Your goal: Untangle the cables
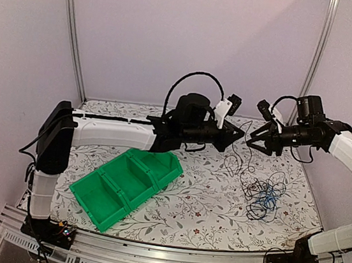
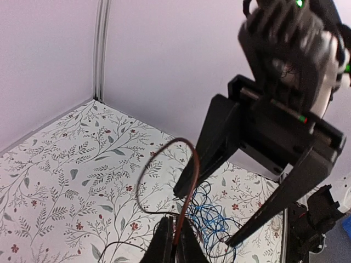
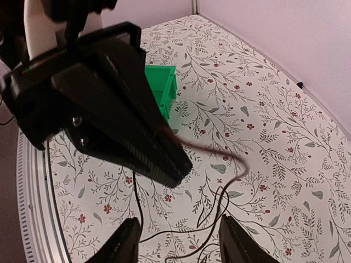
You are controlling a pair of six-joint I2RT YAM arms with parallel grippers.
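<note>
Left wrist: cable [image 2: 188, 193] upright, looped left

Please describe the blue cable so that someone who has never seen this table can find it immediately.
On the flowered table, look right of the green bin, where a pile of thin black cables lies. The blue cable is coiled inside this pile; it alone is blue.

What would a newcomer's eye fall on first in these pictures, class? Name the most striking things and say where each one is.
Two grippers are almost tip to tip in mid-air above the table's far right. The left gripper is shut on a thin cable, and the right gripper faces it with jaws apart. Below them a tangle of black and blue cables lies on the flowered table, and a bright green bin sits left of centre.
</note>
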